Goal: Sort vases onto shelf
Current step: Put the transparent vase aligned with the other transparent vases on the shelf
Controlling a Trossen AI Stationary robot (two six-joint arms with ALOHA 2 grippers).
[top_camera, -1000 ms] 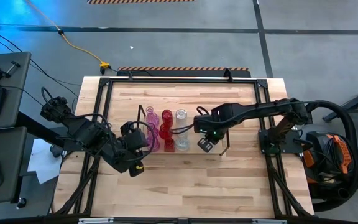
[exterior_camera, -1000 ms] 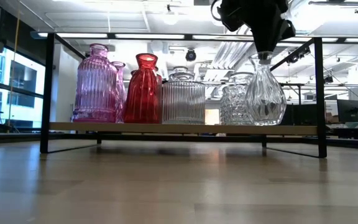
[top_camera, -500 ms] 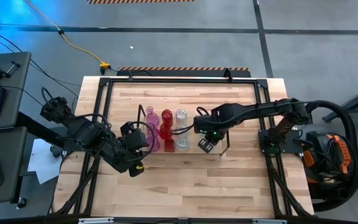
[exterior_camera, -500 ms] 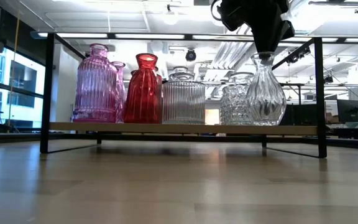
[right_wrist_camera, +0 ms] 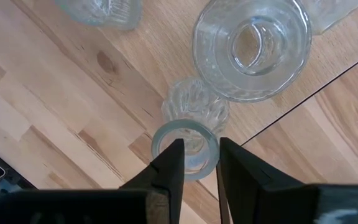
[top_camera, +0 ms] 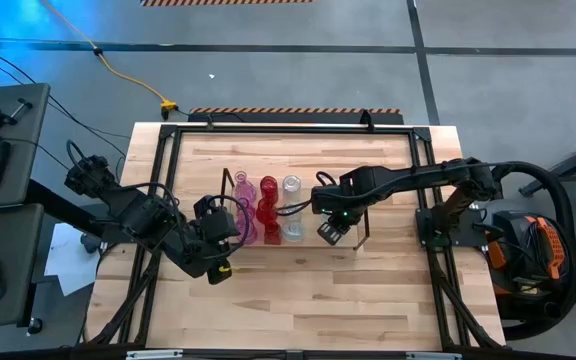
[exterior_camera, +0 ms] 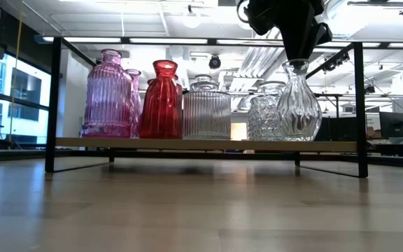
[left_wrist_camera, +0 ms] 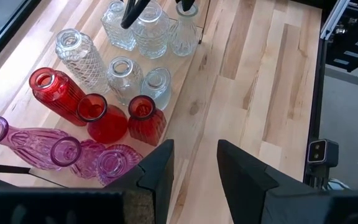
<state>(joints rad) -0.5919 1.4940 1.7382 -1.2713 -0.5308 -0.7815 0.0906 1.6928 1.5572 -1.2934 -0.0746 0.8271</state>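
- The right gripper [right_wrist_camera: 199,163] has its jaws parted narrowly on both sides of the rim of a clear, ribbed, bulb-shaped glass vase [exterior_camera: 299,105]; whether they press the rim I cannot tell.
- This vase stands upright at the right end of the low light-wood shelf [exterior_camera: 201,144], beside the other clear, red and pink vases.
- The step seems to be the release; next the jaws should lift straight up, away from the neck.
- The left gripper [left_wrist_camera: 191,163] waits over the desk [top_camera: 298,290] near the pink vases, jaws apart and empty.

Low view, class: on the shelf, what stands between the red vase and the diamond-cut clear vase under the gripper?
A ribbed clear vase and a textured clear vase stand between them.
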